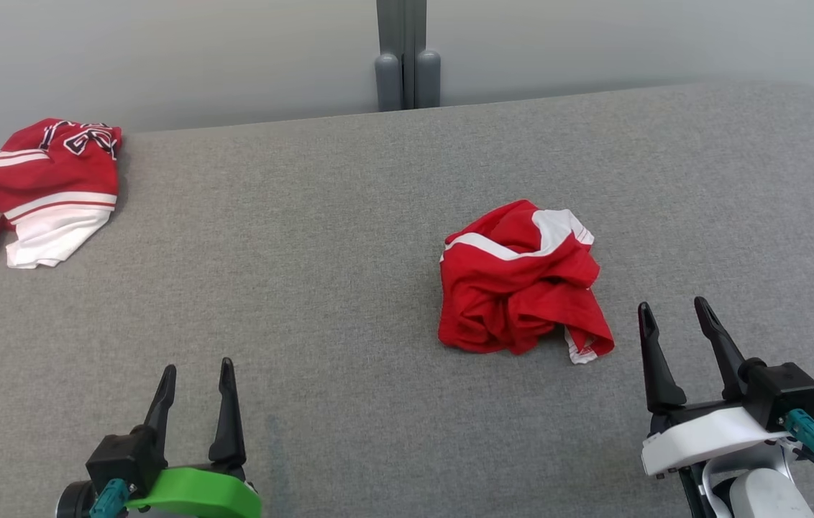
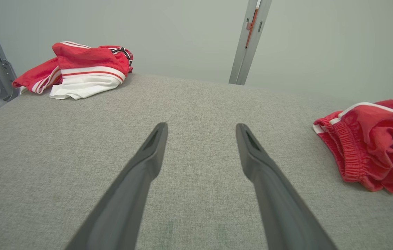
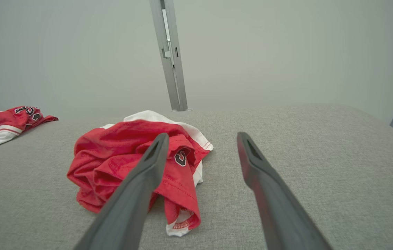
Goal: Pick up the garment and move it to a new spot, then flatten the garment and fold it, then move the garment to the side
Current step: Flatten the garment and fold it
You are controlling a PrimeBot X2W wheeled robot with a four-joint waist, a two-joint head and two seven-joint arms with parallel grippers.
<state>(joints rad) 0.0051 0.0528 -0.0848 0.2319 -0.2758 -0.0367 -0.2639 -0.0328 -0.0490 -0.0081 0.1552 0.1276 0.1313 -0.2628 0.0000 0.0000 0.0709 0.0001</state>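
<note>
The right gripper (image 1: pixel 671 303) stands wide and empty, just beside the crumpled red garment (image 1: pixel 515 295), which lies near the middle of the grey table (image 1: pixel 321 244). The left gripper (image 1: pixel 198 365) is wide too, with bare surface around it. A second red garment (image 1: pixel 40 187) lies at the far left edge.

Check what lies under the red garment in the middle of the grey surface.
The red garment rests on the grey surface; its bunched folds hide anything else that might lie beneath.

Left end effector (image 1: pixel 197 374) low at left, fingers spread – right end effector (image 1: pixel 671 313) likewise, empty
</note>
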